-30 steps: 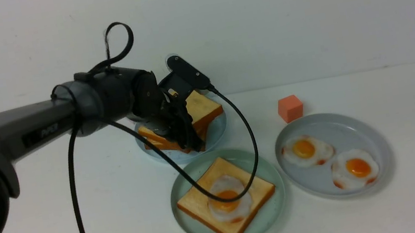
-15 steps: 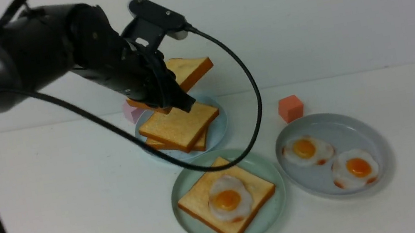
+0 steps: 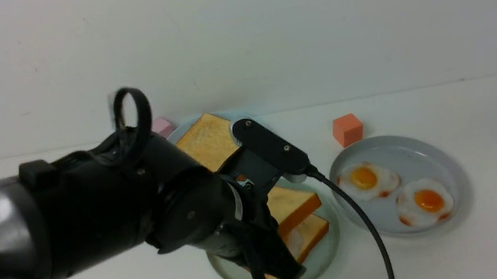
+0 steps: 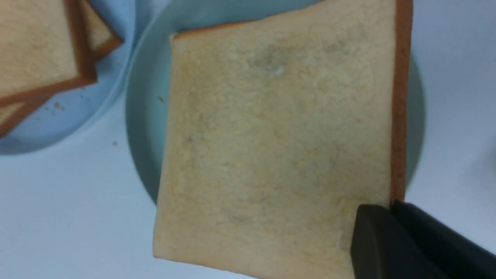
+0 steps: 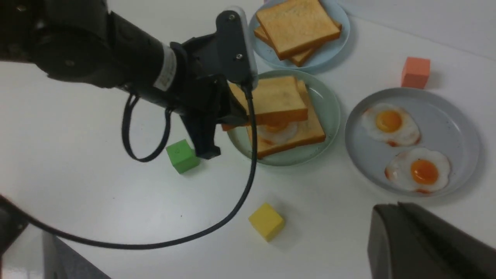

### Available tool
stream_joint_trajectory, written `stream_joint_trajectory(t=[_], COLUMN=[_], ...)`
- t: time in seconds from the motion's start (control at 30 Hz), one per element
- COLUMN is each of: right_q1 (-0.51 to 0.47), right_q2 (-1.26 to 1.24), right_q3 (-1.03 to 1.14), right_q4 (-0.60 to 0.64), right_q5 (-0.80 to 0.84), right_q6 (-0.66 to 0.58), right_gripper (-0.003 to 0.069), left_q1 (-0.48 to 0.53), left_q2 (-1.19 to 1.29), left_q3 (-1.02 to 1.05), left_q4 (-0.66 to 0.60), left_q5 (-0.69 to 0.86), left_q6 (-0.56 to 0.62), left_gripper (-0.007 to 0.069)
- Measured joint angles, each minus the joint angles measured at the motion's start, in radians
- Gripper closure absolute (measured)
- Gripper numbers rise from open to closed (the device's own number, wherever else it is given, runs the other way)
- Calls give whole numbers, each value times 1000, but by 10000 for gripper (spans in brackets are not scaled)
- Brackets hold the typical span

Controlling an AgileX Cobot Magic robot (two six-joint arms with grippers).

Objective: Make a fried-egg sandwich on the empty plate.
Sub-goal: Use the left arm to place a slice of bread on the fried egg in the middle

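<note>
The left tool [image 4: 395, 232] is clamped on one edge of a toast slice [image 5: 273, 99] and holds it roughly level over the mint plate [image 5: 329, 112]. The plate sits about midway across the surface, on the near side of the blue plate [image 5: 333, 50]. On the mint plate lies a second slice [image 5: 306, 133] with an egg [image 5: 277, 131] on top. The held slice covers most of the egg. On the right side a gap shows between the two slices, with egg white visible in it. Whether the held slice touches the egg cannot be told.

The blue plate is by the far edge, just beside the mint plate, and carries two stacked toasts [image 5: 296, 25]. A pink cube [image 3: 162, 125] sits to its left, at the far edge. The grey plate [image 5: 457, 128] lies to the right of the mint plate, close to it, with two fried eggs [image 5: 389, 124] side by side. An orange cube [image 5: 415, 71] stands just beyond it. A green cube [image 5: 181, 155] and a yellow cube [image 5: 266, 221] sit toward the near edge.

The right tool [image 5: 403, 232] is closed and empty, and hangs above the surface's right side, well apart from the plates.
</note>
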Motion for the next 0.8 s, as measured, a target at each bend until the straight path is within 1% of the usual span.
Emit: stream_joint_trajectory(t=[0.03, 0.07, 0.13, 0.63, 0.8], right_q1=[0, 0, 0, 0, 0], right_q2=[0, -6, -7, -7, -7], right_q3=[0, 0, 0, 0, 0], right_q4=[2, 15, 31, 46, 40], right_q5=[0, 0, 0, 0, 0], right_q6=[0, 1, 1, 1, 1], right_gripper=[624, 624, 624, 624, 624], left_q1=[-1, -1, -1, -1, -1], left_q2=[1, 12, 29, 73, 73], left_q3=[0, 0, 0, 0, 0], left_q4=[12, 48, 69, 28, 4], left_q5=[-3, -23, -25, -37, -37], left_q6=[-5, -35, -51, -58, -18], left_gripper=[616, 616, 616, 616, 616])
